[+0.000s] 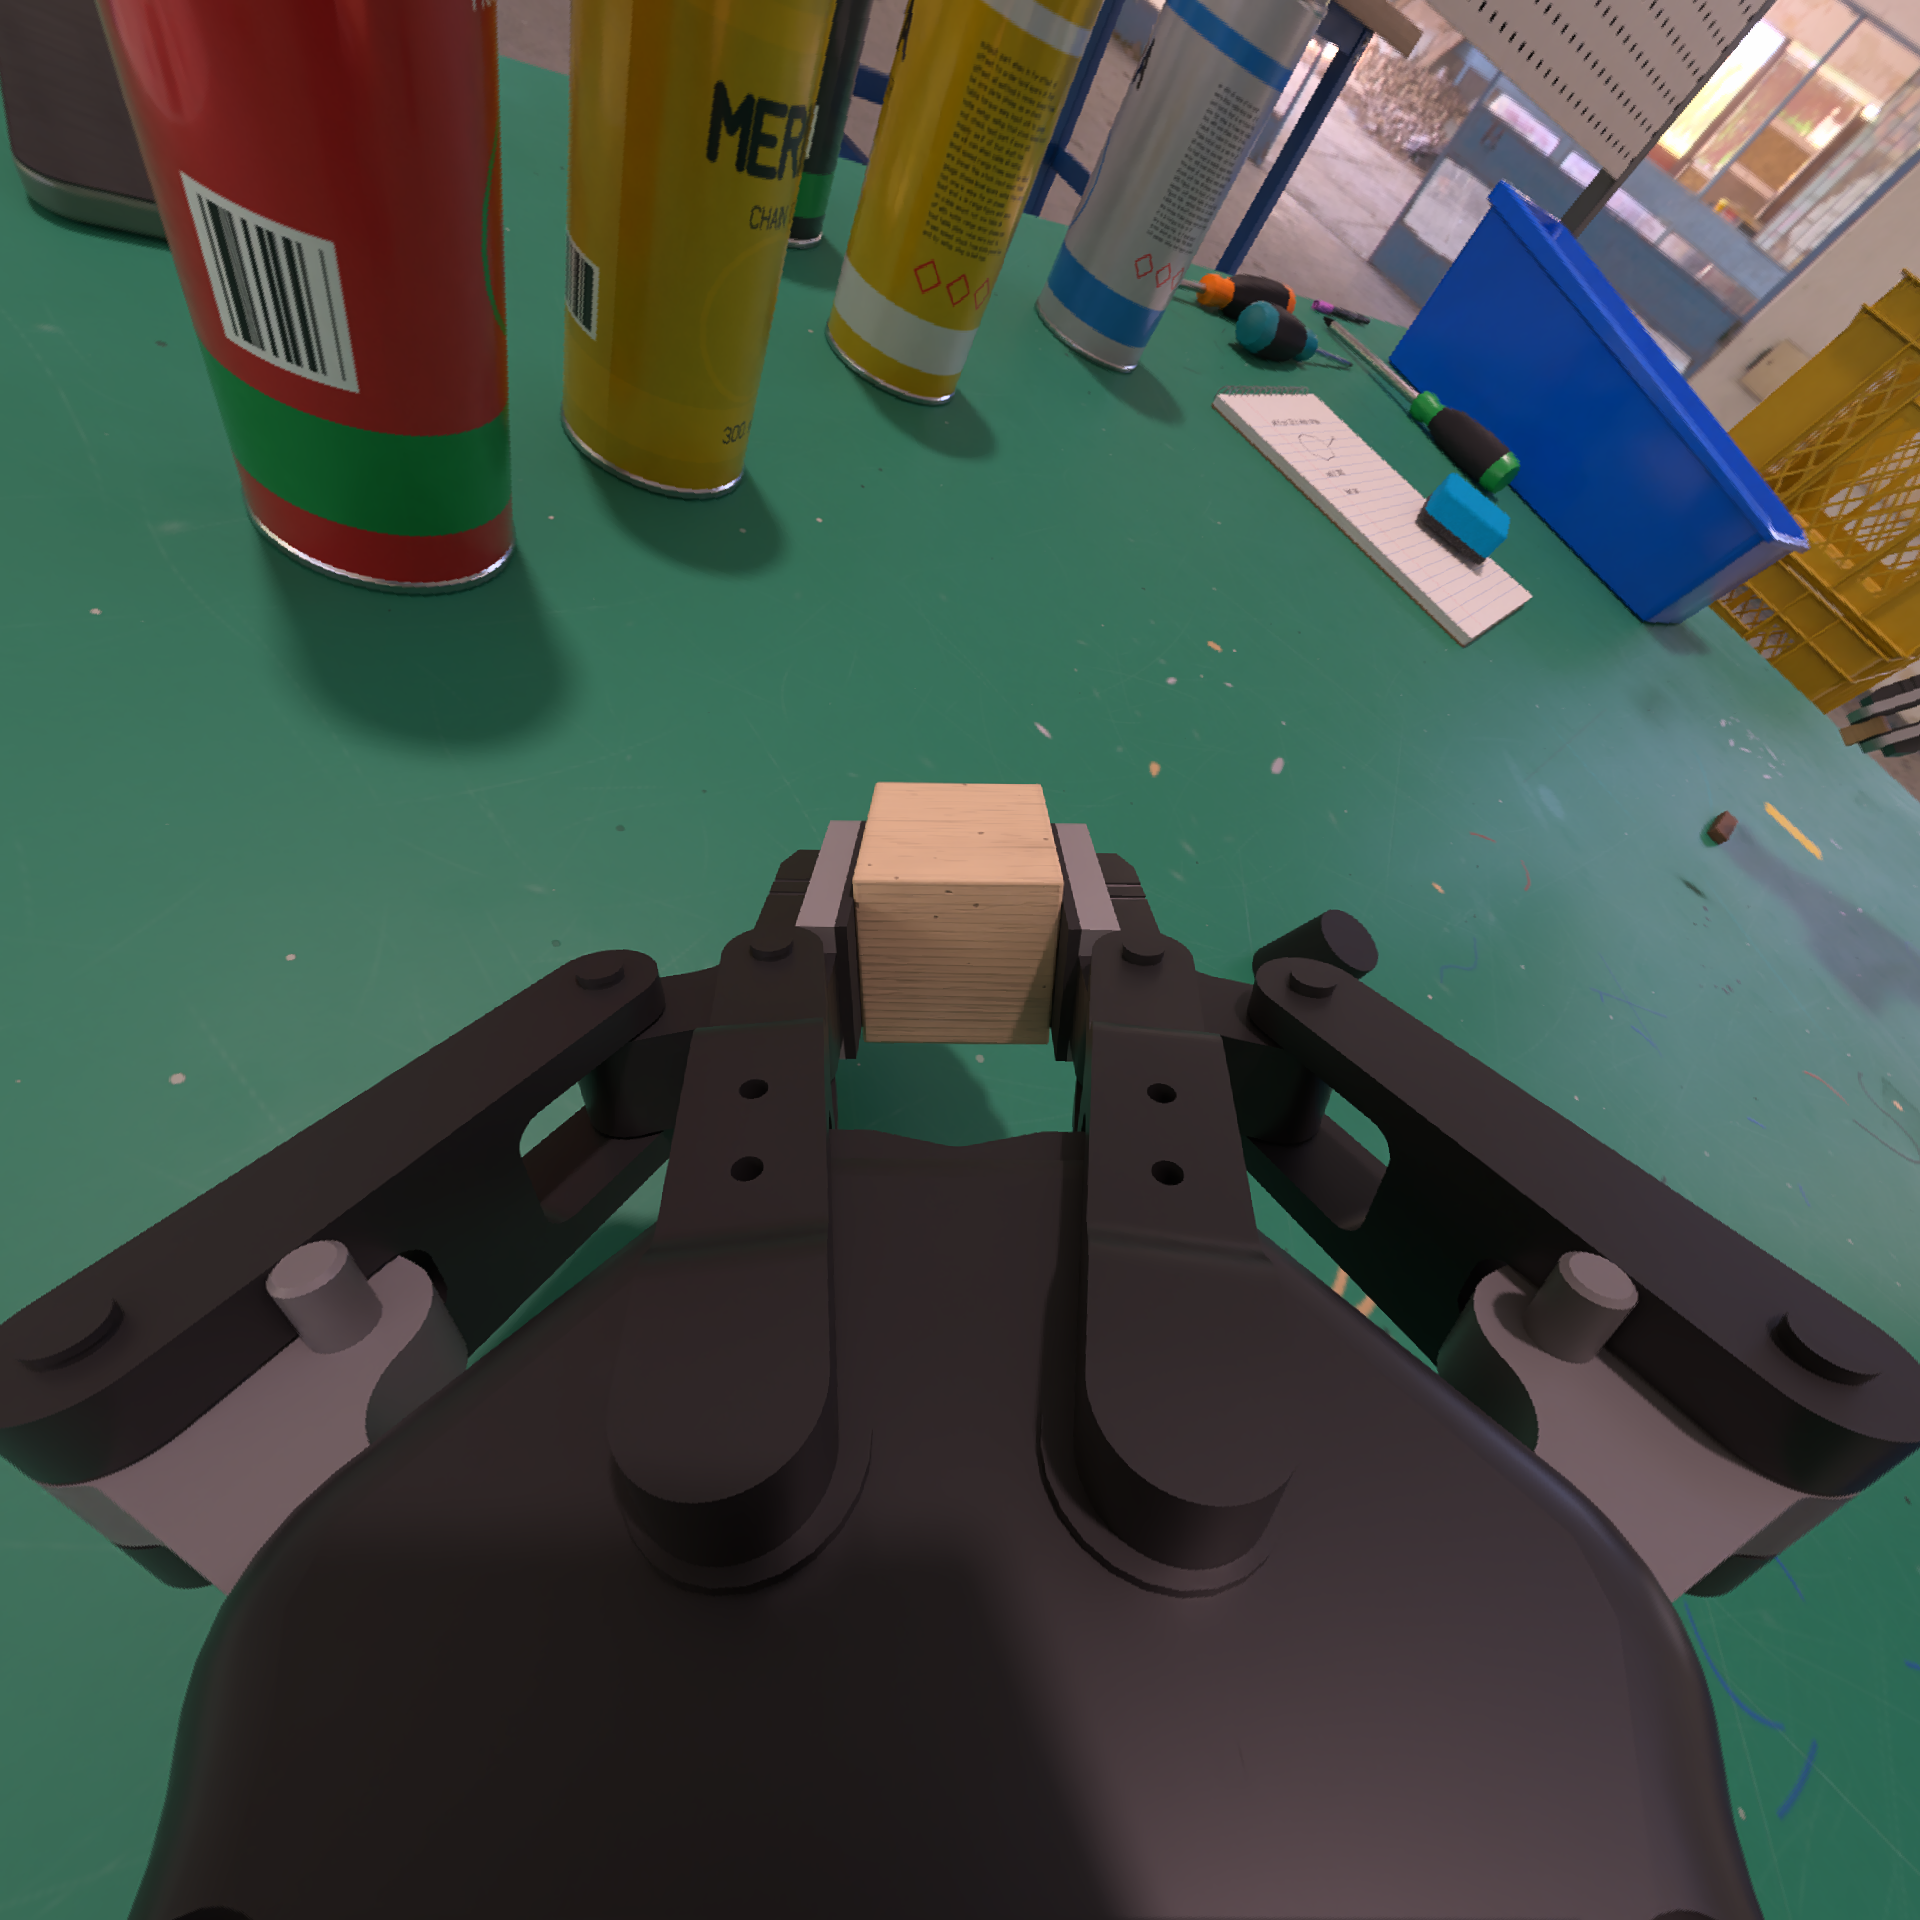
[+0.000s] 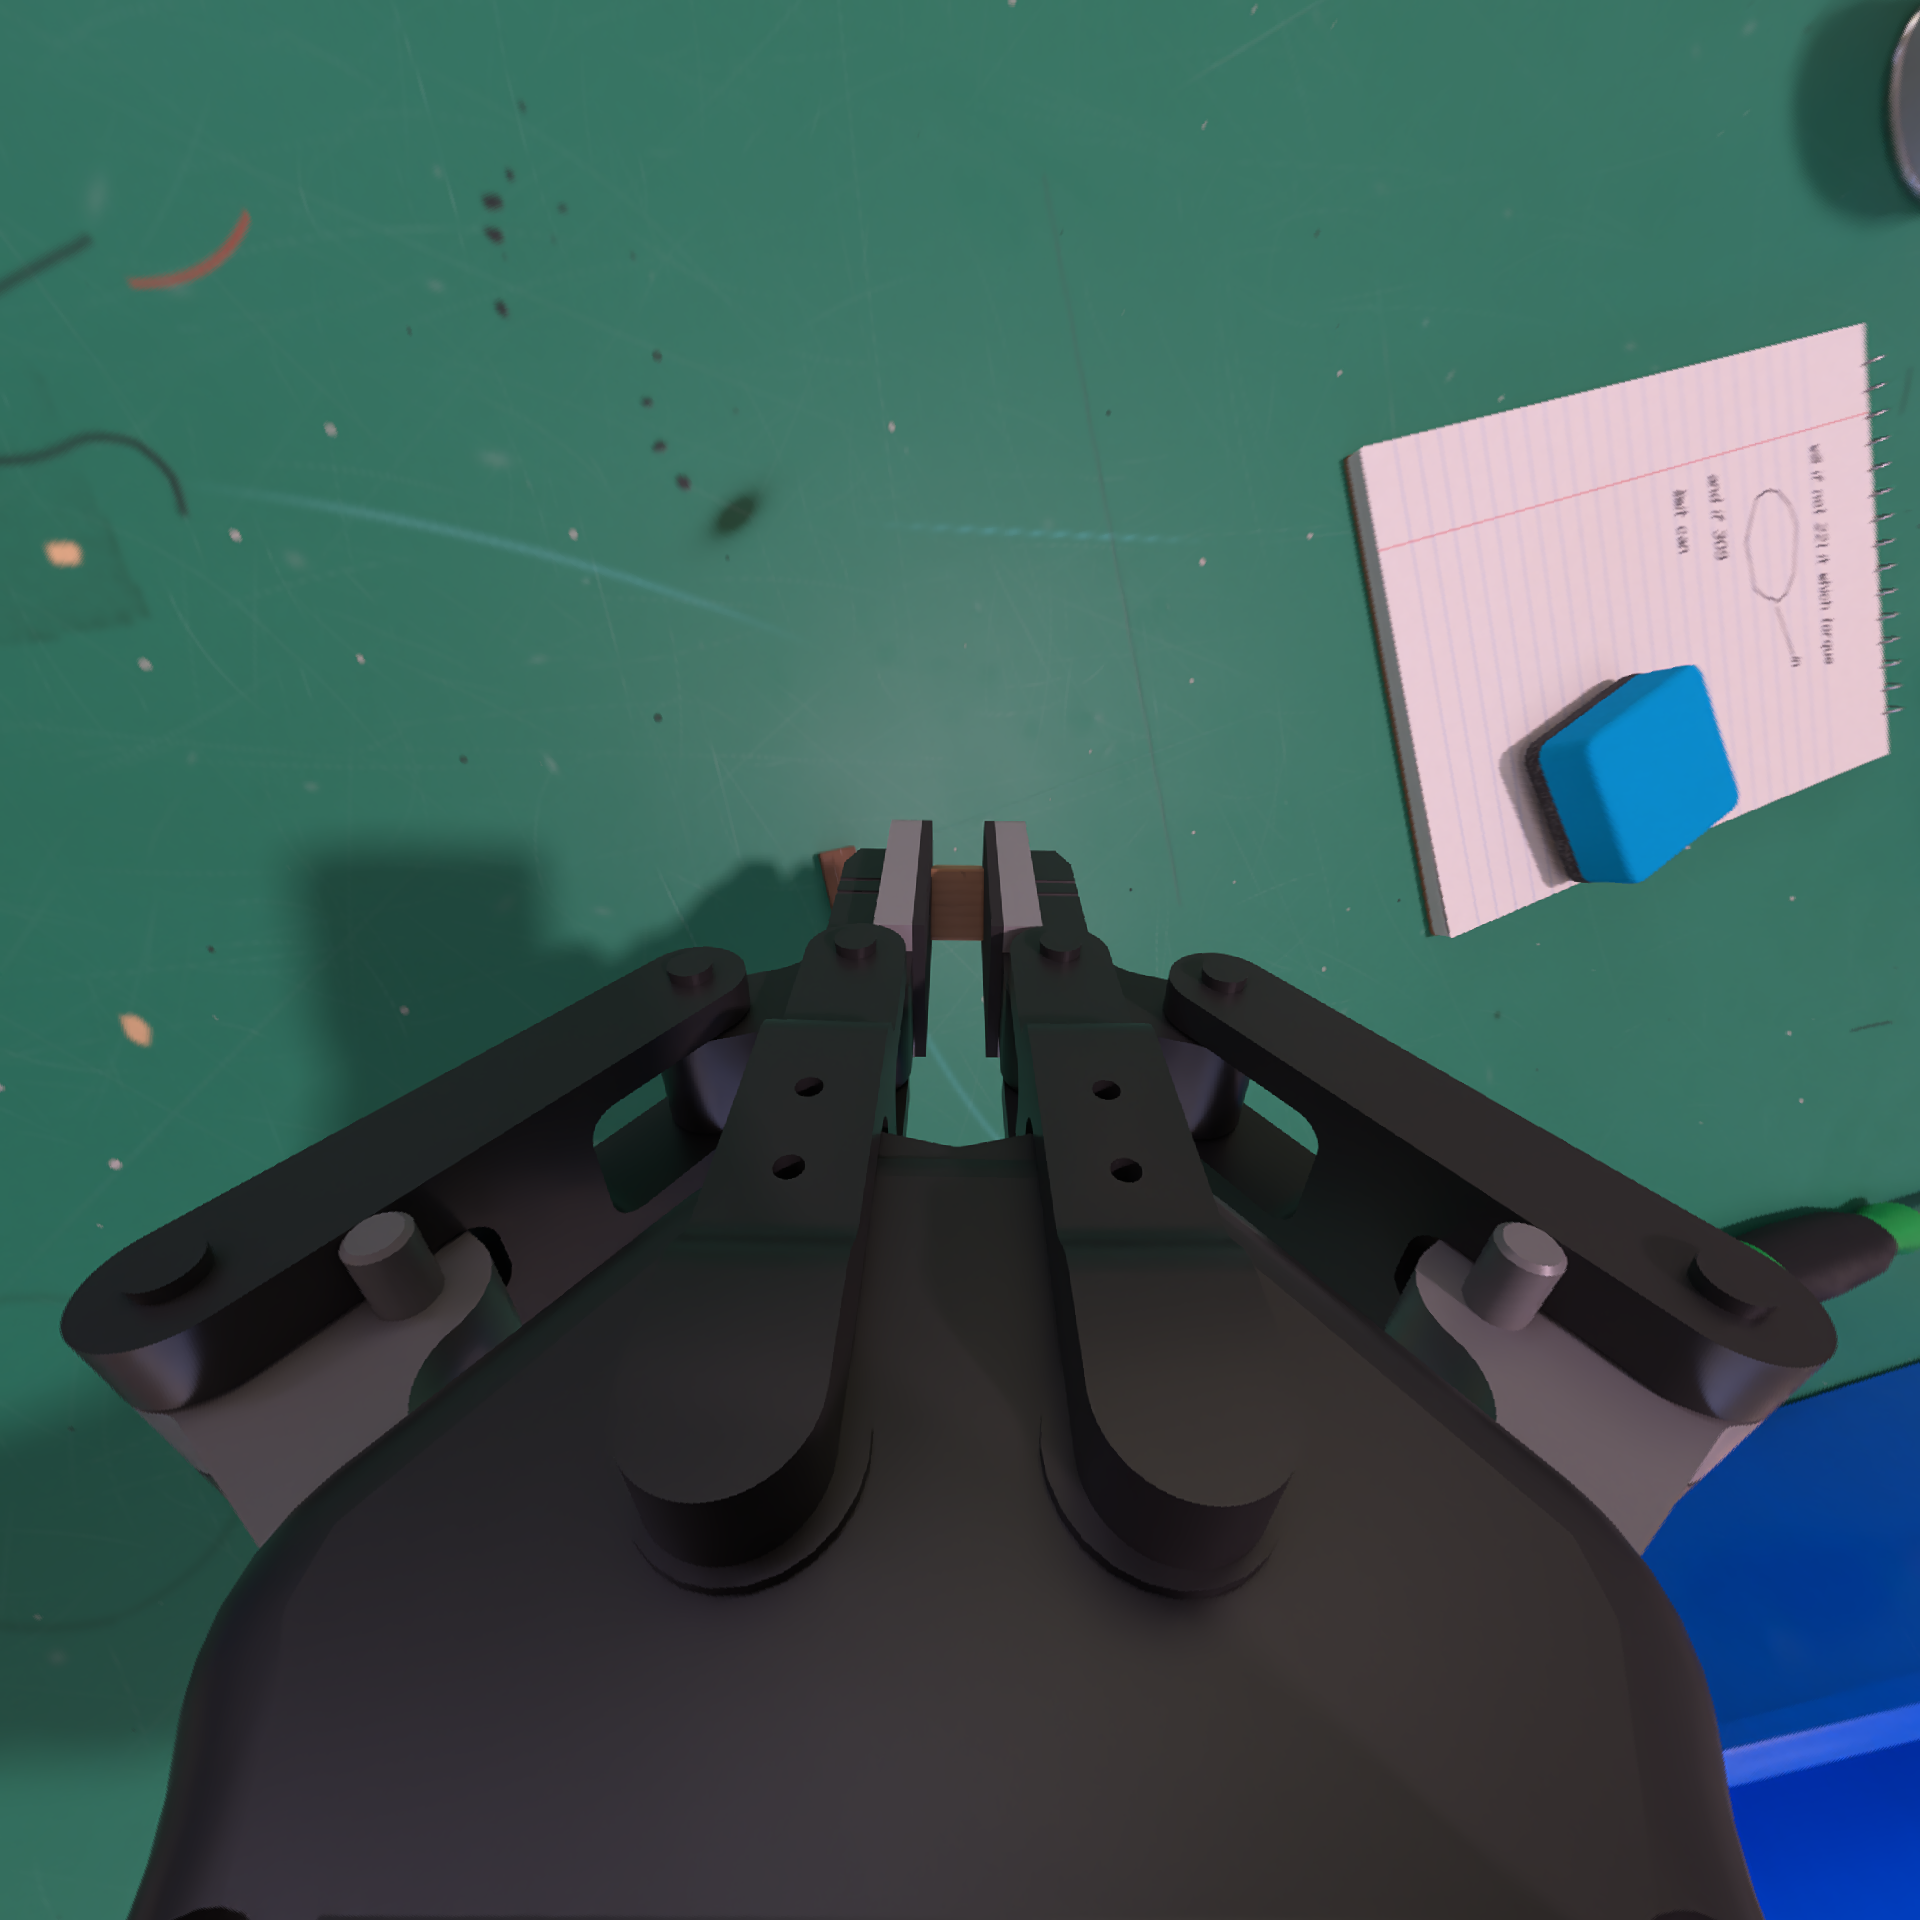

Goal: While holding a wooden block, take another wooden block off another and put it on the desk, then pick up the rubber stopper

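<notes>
In the left wrist view my left gripper is shut on a pale wooden block and holds it just above the green desk. In the right wrist view my right gripper points down at the desk with its pads close together. A small tan-brown piece, which I take to be a wooden block, fills the gap between the pads. A small reddish-brown piece peeks out beside the left finger; one like it lies alone on the desk. Another wooden block is in view, between my right gripper's pads.
Tall spray cans stand at the back left. A notepad with a blue eraser lies to the right, also in the right wrist view. Screwdrivers, a blue bin and a yellow crate stand beyond it.
</notes>
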You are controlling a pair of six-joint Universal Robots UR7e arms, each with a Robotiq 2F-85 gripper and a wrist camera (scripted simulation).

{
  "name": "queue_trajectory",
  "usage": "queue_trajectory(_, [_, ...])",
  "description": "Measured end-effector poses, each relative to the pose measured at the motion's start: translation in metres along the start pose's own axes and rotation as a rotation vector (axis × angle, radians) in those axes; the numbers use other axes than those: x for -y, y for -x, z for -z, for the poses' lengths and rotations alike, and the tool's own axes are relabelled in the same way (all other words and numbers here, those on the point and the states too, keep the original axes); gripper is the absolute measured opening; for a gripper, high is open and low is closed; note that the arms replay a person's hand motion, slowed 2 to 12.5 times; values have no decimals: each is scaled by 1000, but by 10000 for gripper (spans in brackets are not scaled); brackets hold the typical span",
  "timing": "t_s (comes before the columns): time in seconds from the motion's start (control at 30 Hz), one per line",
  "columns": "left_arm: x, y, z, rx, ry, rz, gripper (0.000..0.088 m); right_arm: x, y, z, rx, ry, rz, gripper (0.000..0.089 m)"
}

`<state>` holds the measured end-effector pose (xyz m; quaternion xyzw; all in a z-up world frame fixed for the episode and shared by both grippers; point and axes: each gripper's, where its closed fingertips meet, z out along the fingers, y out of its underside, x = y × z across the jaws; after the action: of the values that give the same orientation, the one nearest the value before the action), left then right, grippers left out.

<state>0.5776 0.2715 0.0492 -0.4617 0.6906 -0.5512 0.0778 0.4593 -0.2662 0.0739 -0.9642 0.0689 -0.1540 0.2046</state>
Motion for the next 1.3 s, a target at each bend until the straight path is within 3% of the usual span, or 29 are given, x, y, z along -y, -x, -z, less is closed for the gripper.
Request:
queue_trajectory(0.37, [0,-18,4,-97,-32,20,285,44,4,15,-76,-83,-76,86])
queue_trajectory(0.67, [-5,-33,7,-171,-31,46,285,97,14,13,-107,-186,-128,86])
queue_trajectory(0.97, [-19,-51,10,-223,26,18,285,160,30,-9,-113,-289,-137,86])
queue_trajectory(1.3, [-30,-64,15,-253,59,-19,285,233,48,-51,-114,-391,-122,87])
